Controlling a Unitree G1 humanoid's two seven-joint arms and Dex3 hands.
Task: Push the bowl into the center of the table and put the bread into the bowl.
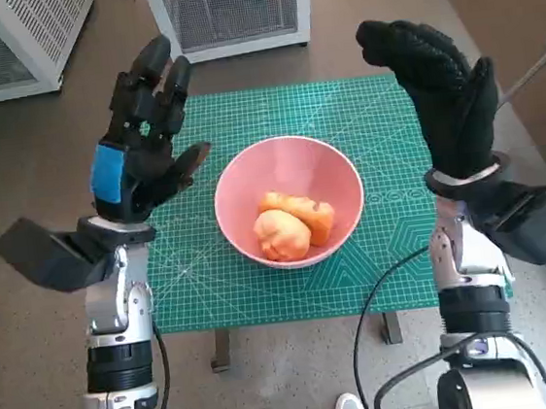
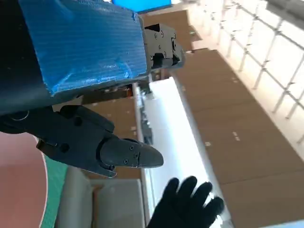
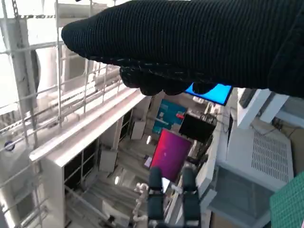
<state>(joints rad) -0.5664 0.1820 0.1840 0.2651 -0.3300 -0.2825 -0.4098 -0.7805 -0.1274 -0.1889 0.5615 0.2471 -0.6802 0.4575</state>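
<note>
**Bread in the bowl, both hands up — only a clumsy retreat could spoil it**

Both forearms rose from the near edge, and each robot hand was lifted clear of the desk (image 1: 398, 279). Left robot hand (image 1: 145, 145), blue tape on its back, stood with fingers spread and held nothing. Right robot hand (image 1: 442, 94), gloved, was likewise splayed and empty, well apart from everything.

Pink bowl (image 1: 242, 183) sat close to the middle of the green mat (image 1: 395, 153), and 2 pieces of bread (image 1: 295, 224) lay inside it. By my reading, the job looked done.

So where was the danger? The left thumb hung well above and to the left of the bowl's rim. A careless drop and inward sweep of that robot hand could clip the rim, shove the bowl off centre, or tip the bread out. The black cable (image 1: 380, 296) trailing near the desk edge might snag too.
</note>
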